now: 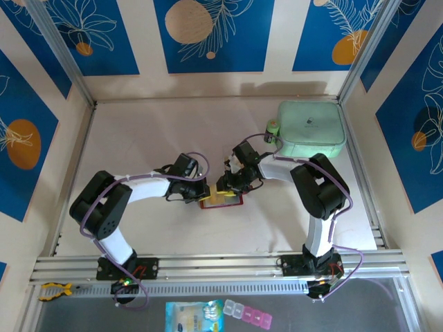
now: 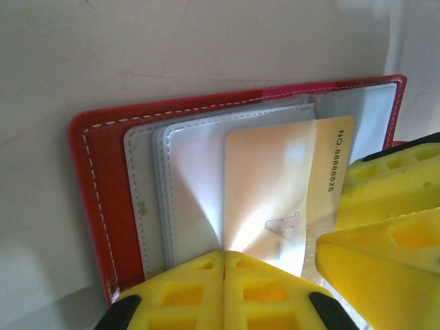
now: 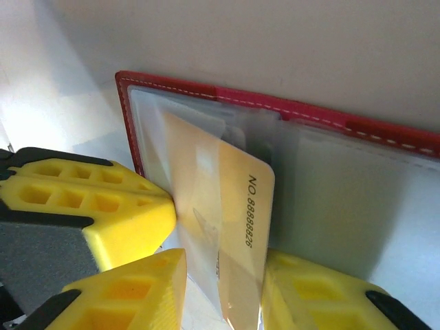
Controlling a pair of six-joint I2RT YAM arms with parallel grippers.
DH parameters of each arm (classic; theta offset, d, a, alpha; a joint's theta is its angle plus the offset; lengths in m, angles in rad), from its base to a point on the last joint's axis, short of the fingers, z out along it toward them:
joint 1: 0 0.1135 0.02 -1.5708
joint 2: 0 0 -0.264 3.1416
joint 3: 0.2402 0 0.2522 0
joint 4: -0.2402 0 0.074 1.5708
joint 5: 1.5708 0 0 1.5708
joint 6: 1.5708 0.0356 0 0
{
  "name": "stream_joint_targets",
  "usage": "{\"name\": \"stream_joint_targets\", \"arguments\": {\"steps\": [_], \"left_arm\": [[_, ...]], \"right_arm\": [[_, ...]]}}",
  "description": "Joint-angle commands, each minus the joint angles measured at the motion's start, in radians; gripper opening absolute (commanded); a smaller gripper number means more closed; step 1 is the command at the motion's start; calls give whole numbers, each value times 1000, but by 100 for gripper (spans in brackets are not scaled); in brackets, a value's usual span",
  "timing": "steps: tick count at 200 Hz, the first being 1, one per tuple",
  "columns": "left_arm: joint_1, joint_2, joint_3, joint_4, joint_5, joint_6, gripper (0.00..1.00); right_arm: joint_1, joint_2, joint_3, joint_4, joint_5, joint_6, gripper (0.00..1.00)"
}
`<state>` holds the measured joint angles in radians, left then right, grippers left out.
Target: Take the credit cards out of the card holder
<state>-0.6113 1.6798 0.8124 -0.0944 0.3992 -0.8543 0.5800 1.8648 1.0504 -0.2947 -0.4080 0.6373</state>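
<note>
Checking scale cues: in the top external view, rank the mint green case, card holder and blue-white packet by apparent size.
1. mint green case
2. blue-white packet, cut by the frame
3. card holder, partly covered, so the last two are unsure

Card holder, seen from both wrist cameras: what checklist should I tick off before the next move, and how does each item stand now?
1. Card holder lying open: ok.
2. Card has its numbered edge free of the clear pocket: ok.
3. Left end effector shut at the holder's edge: ok.
4. Card sits between the fingers of the right end effector: ok.
5. Right fingers actually clamped on the card: not yet.
6. More cards in the other pockets: cannot tell.
</note>
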Motion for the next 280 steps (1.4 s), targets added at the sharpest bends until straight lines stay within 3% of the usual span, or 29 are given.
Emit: {"name": "stream_joint_targets", "arguments": {"steps": [1,130,239,280], "left_arm": [[-3,28,-16,-33,-23,16,0],[-2,30,-15,-31,-22,15,0],[-2,15,-19,-22,-28,11,0],[-1,-9,2,-16,-23,6,0]], "right_arm": [[-7,-14,-4,17,-40,11,33],[-20,-56,-6,-40,13,-13,10],[-53,-175,30,-225,105,-128,6],[-78,-217,92,-334,129,-296,6]]}}
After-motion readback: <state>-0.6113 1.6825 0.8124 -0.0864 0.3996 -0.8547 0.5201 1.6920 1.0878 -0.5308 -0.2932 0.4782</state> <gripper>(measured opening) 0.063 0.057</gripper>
